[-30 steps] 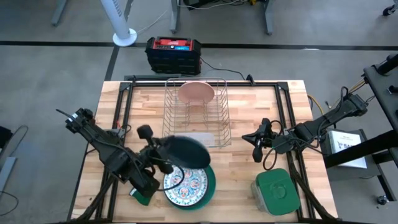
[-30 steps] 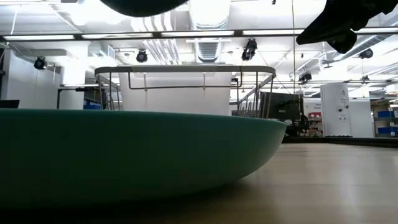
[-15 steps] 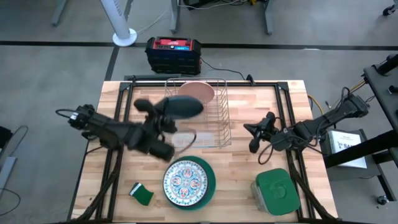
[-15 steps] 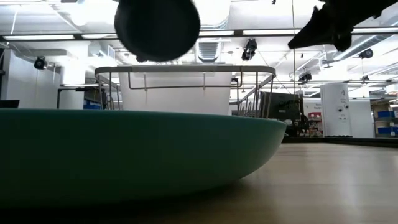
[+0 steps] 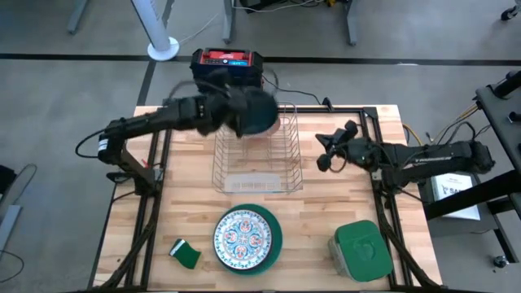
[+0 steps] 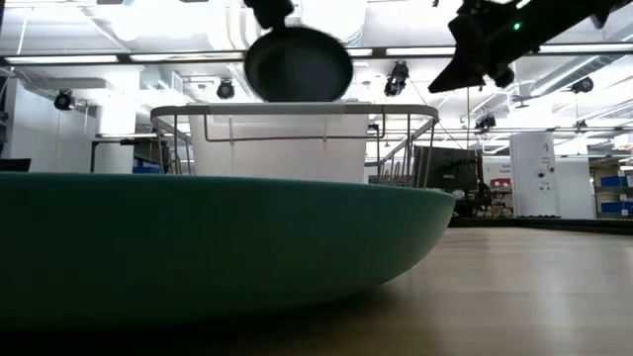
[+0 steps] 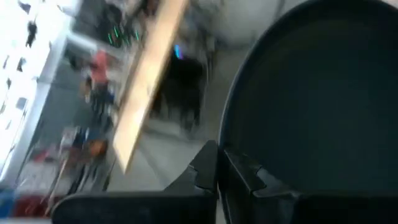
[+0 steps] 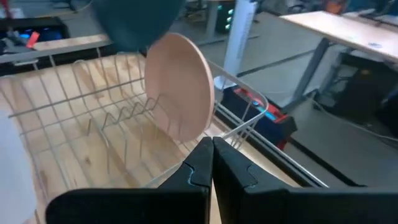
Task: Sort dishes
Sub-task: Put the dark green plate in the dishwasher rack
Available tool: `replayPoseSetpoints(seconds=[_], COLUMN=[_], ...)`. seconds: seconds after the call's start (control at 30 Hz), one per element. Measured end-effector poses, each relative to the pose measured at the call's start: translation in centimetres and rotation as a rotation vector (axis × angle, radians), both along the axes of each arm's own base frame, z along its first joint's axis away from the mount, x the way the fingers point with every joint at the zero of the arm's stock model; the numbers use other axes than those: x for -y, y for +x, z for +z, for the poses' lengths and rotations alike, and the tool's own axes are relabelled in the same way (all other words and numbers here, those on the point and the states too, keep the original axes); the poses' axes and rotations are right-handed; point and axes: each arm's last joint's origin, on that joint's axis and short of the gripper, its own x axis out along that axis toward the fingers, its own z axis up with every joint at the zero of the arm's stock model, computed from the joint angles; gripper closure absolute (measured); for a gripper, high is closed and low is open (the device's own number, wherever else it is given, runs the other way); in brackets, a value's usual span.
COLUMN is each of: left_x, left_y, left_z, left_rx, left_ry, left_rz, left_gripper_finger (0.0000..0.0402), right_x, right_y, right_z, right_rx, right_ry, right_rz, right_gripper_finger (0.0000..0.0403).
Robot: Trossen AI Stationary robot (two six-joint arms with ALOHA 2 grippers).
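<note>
My left gripper (image 5: 226, 107) is shut on the dark teal plate (image 5: 257, 114), which hangs over the far end of the wire dish rack (image 5: 256, 167). The salmon-pink plate (image 8: 180, 87) stands on edge in the rack's far slots; in the high view the dark plate hides it. The white ornamented plate (image 5: 244, 239) lies on the bright teal-green plate (image 5: 278, 236) near the front edge. My right gripper (image 5: 328, 153) hovers shut and empty to the right of the rack. My left gripper pinches the dark teal plate's rim (image 7: 229, 144) between its two fingers, one on each face. The fingers reach in from the table's left, nearly level. The plate (image 6: 298, 64) is lifted clear and tilted, above the rack's top wire.
A green sponge (image 5: 187, 254) lies at the near left. A square green-lidded container (image 5: 358, 248) stands at the near right. A black and red box (image 5: 227, 69) sits on the floor beyond the far edge. Bare wood lies on either side of the rack.
My left gripper has swung from beside the stacked plates toward the far edge and to the right, rising and turning its wrist. It carries the dark teal plate, now more upright, over the rack's far end. My right gripper has moved toward the far edge, still shut.
</note>
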Motion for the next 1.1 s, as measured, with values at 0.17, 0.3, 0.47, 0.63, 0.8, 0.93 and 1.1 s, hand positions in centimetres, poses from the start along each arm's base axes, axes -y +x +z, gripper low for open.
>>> replayPoseSetpoints(seconds=[0.17, 0.3, 0.47, 0.63, 0.8, 0.93, 1.1], left_x=[-0.8, -0.5, -1.4, -2.7, -4.6, -5.8, -5.5], left_y=[-0.4, 0.4, 1.5, 1.9, 1.5, 1.0, 0.7], left_z=[1.0, -1.1, -5.2, -6.4, -7.5, -8.2, -9.7], left_rx=[0.047, 0.008, -0.087, -0.047, -0.006, 0.001, -0.038], left_ry=[-0.002, -0.064, -0.047, 0.005, -0.053, -0.056, -0.087], left_rz=[0.006, -0.094, -0.180, -0.234, -0.328, -0.315, -0.502], left_gripper_finger=[0.0401, 0.0401, 0.0401, 0.0401, 0.0401, 0.0401, 0.0401], right_x=[1.4, 1.6, 1.5, 1.5, 2.2, 3.1, 4.4], right_y=[-0.4, -0.5, -1.0, -1.3, -1.4, -1.6, -1.8], right_z=[-0.3, -0.2, 1.1, 2.5, 3.0, 3.2, 3.5], right_rx=[-0.047, -0.059, -0.051, -0.008, -0.022, -0.011, 0.065], right_ry=[0.002, -0.024, -0.115, -0.144, -0.174, -0.165, -0.101], right_rz=[-0.047, -0.046, -0.008, 0.080, 0.113, 0.112, 0.215], right_gripper_finger=[0.0403, 0.0403, 0.0403, 0.0403, 0.0403, 0.0403, 0.0403])
